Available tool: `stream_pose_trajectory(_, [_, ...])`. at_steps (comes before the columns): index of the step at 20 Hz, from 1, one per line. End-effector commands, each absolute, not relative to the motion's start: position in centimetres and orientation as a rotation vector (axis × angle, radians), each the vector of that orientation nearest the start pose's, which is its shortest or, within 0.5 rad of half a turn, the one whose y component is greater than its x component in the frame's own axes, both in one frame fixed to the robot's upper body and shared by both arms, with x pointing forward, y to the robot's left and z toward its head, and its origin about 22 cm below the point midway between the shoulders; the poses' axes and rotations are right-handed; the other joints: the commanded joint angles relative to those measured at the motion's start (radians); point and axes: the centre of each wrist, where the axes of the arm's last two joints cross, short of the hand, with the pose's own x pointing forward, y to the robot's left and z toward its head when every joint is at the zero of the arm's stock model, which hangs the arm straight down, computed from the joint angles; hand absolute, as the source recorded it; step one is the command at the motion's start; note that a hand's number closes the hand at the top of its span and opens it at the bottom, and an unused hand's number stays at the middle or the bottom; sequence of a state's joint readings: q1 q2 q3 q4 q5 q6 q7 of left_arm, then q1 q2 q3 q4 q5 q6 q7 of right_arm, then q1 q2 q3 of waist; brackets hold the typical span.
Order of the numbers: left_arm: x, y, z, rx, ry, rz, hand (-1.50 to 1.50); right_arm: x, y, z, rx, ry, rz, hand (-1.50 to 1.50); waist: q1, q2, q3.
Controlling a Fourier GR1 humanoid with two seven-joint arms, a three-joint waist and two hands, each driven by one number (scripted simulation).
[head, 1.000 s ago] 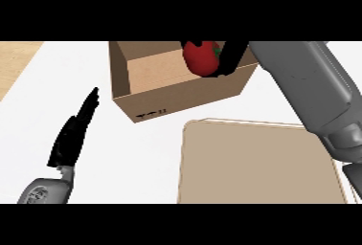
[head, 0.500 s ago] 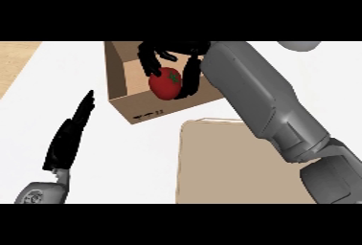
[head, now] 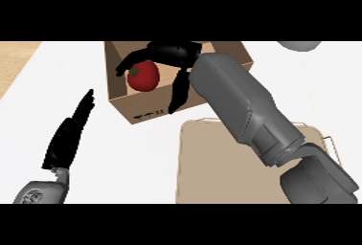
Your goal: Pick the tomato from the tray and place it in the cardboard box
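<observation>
At the far left, a strip of light wood (head: 17,62) beside the white surface (head: 71,76). Low on the left, the left hand (head: 67,136), black, flat and straight, pointing up and away, holding nothing, resting over the white surface. Below it, the round grey end of the left arm (head: 39,191) at the bottom edge.

Next along, the cardboard box (head: 141,107), brown and open at the top, sitting on the white surface near the top of the view. A small dark mark on its front wall. At the box's opening, the tomato (head: 143,76), red with a little green top, still up over the left part of the box.

Just above and beside the tomato, the right hand (head: 170,52), black, reaching into the box from the right. Curled over the top of the tomato, with one finger hooked around its left side and another long finger pointing down along the front of the box. Cannot tell for sure if still pinching the tomato or only cupped round it.

Further right, the big grey right arm (head: 240,110), slanting down toward the bottom right corner. Under it, the tan tray (head: 212,172), flat on the surface, partly hidden by the arm. A thin wire handle (head: 329,143) on the tray's right side.
</observation>
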State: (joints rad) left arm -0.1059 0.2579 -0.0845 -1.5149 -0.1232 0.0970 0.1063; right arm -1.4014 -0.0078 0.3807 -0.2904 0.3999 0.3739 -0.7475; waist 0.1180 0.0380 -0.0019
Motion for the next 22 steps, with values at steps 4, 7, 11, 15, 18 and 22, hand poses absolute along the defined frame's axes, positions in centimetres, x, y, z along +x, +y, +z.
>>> stream_pose_trajectory(4, [26.1,26.7,2.2,0.316,-1.501,-0.299,0.0,45.4,-3.4,15.8,0.628,-1.857,1.267,-1.5,0.0,0.001,0.001])
stream_pose_trajectory(7, [27.0,26.0,2.6,0.305,-1.517,-0.29,0.0,45.6,-3.3,16.8,0.694,-1.83,1.136,-1.5,0.005,0.008,0.0])
stream_pose_trajectory(11, [26.5,25.5,2.1,0.3,-1.523,-0.291,0.0,47.2,-7.8,18.1,0.735,-1.8,0.952,-1.5,0.013,0.018,0.001])
stream_pose_trajectory(15, [27.3,25.1,3.0,0.294,-1.539,-0.313,0.0,47.8,-9.9,19.1,0.636,-1.814,0.816,-1.5,0.022,0.029,0.001])
stream_pose_trajectory(18, [27.3,24.9,3.0,0.294,-1.553,-0.324,0.0,48.5,-13.2,21.6,0.567,-1.825,0.765,-1.5,0.037,0.039,0.0])
stream_pose_trajectory(22, [27.2,24.4,2.9,0.273,-1.567,-0.328,0.0,48.9,-16.6,22.8,0.566,-1.843,0.703,-1.5,0.06,0.054,0.002])
